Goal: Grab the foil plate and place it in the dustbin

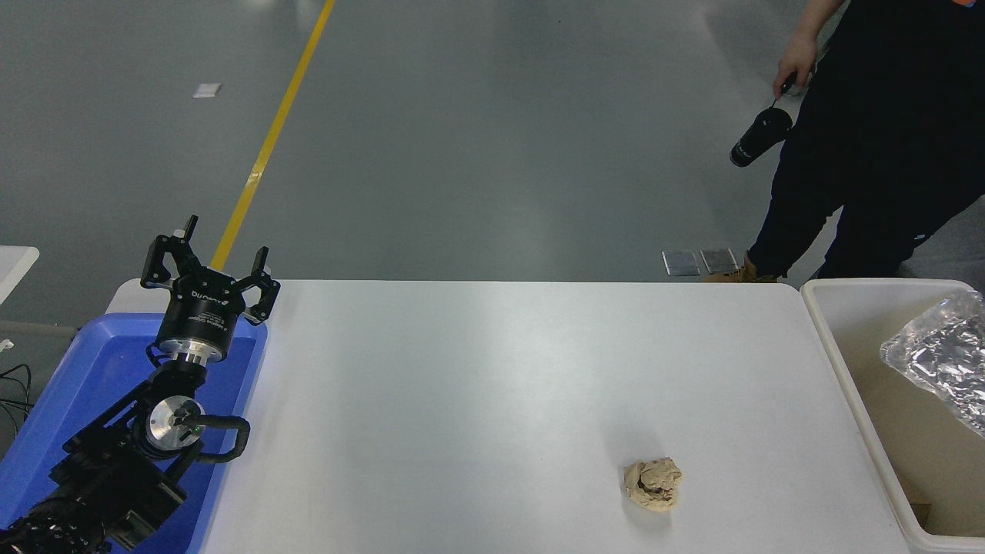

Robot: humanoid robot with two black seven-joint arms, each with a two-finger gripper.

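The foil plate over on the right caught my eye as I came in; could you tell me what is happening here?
The foil plate hangs over the dustbin at the table's right end, cut off by the picture's edge. The right arm is out of view, so what carries it cannot be seen. The left gripper is parked open over the blue bin. A crumpled paper ball lies on the white table, and a person stands beyond it holding a black bottle.

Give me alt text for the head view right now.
The foil plate hangs over the dustbin at the right edge. The left claw is parked open over a blue bin, and a crumpled paper ball lies on the white table.
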